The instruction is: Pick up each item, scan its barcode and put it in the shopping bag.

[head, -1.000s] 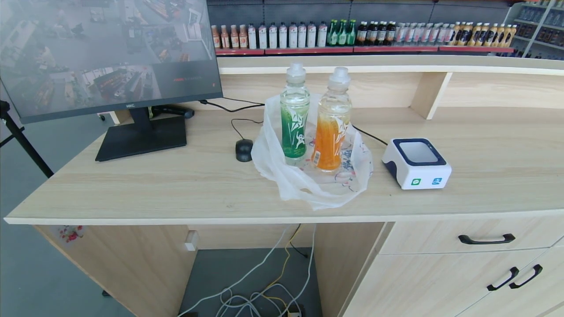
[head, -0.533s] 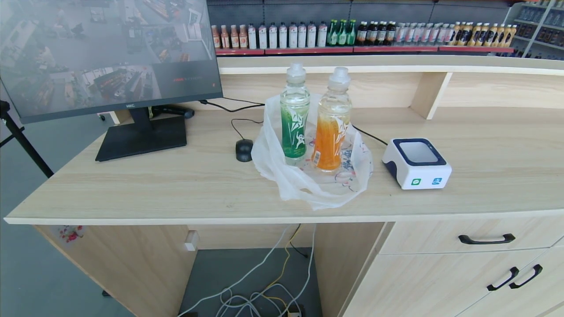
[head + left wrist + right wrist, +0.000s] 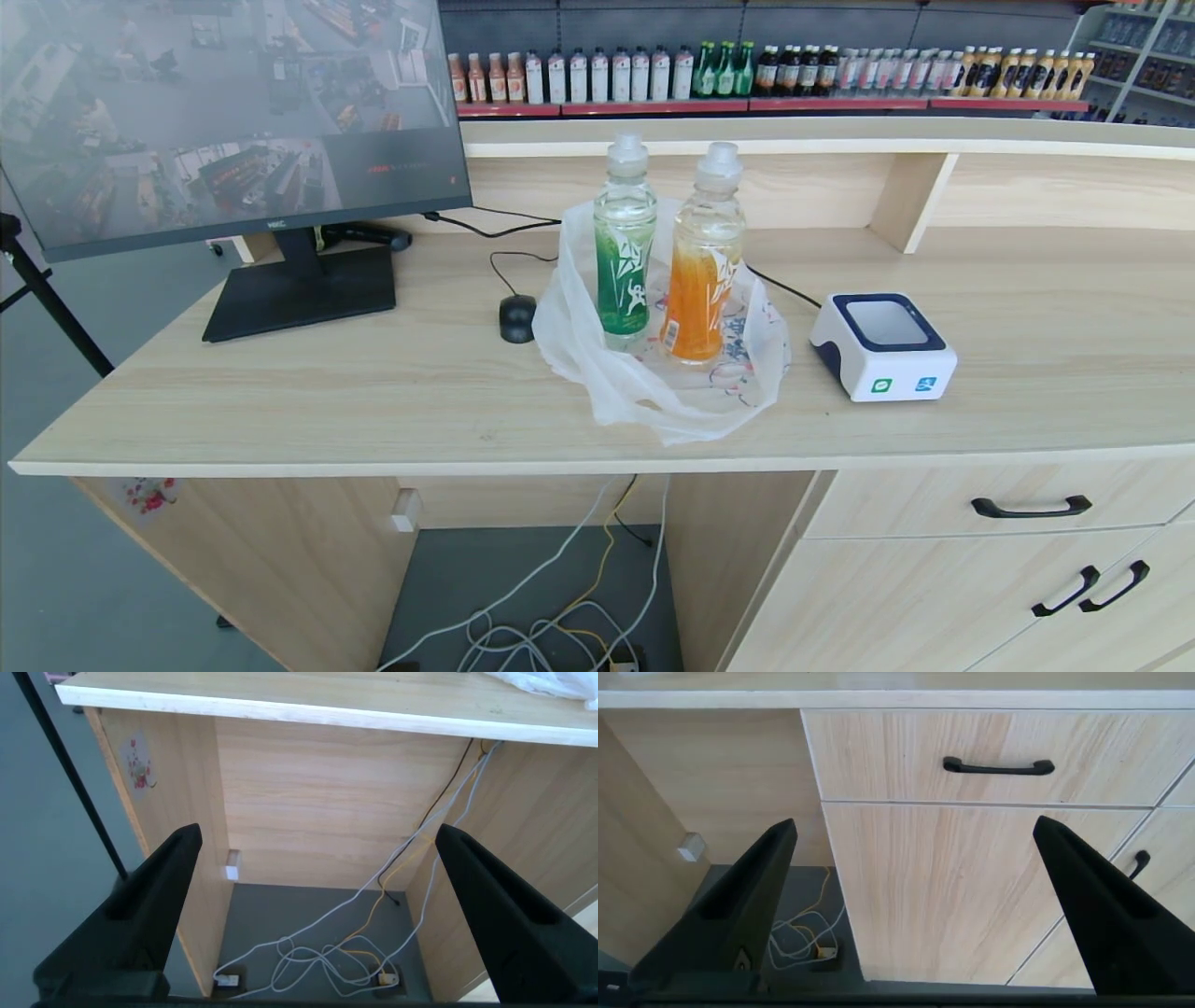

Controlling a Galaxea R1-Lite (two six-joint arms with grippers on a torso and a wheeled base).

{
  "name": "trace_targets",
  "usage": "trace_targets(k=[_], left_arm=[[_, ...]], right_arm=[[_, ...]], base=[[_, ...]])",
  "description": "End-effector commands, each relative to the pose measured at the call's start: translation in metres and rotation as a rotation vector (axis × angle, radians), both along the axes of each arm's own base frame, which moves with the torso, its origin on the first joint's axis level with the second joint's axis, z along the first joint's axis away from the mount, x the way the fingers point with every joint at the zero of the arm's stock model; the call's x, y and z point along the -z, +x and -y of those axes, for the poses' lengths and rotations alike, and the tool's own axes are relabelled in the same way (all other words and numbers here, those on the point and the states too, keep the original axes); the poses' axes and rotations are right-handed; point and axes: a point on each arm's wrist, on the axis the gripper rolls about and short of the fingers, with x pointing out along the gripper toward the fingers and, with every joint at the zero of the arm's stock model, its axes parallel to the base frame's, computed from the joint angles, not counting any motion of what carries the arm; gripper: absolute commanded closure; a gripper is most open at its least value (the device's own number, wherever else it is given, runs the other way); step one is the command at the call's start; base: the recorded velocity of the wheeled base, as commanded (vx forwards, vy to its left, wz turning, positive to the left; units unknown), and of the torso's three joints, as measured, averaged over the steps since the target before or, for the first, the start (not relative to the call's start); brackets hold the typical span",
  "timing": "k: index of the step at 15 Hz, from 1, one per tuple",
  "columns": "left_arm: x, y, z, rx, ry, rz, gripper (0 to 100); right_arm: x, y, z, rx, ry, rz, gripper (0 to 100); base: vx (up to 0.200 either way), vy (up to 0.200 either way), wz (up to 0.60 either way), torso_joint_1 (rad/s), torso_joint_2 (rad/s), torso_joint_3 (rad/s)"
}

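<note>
A green bottle (image 3: 625, 250) and an orange bottle (image 3: 703, 261) stand upright inside the white plastic shopping bag (image 3: 616, 383), which lies spread open on the wooden counter (image 3: 373, 392). To the right of the bag sits the white and blue barcode scanner (image 3: 882, 345). My left gripper (image 3: 318, 840) is held open above counter height, facing the knee space with its cables. My right gripper (image 3: 915, 831) is open too, above counter height in front of the drawers (image 3: 999, 765).
A monitor (image 3: 233, 121) on a black stand occupies the counter's left side, with a black mouse (image 3: 516, 317) and its cable beside the bag. A raised shelf (image 3: 840, 140) runs along the back. Loose cables (image 3: 541, 616) lie on the floor under the counter.
</note>
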Motion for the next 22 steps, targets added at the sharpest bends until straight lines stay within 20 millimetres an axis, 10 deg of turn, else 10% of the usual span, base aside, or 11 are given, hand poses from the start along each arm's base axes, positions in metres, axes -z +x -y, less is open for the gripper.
trace_targets(k=[1, 22], left_arm=[[0.0, 0.0, 0.0, -0.001, -0.001, 0.001, 0], [0.0, 0.0, 0.0, -0.001, -0.004, 0.001, 0]], right_arm=[[-0.0001, 0.0001, 0.0, -0.001, -0.001, -0.001, 0], [-0.0001, 0.0001, 0.0, -0.001, -0.002, -0.001, 0]], base=[[0.0, 0.0, 0.0, 0.0, 0.0, 0.0], [0.0, -0.2, 0.0, 0.004, 0.0, 0.003]])
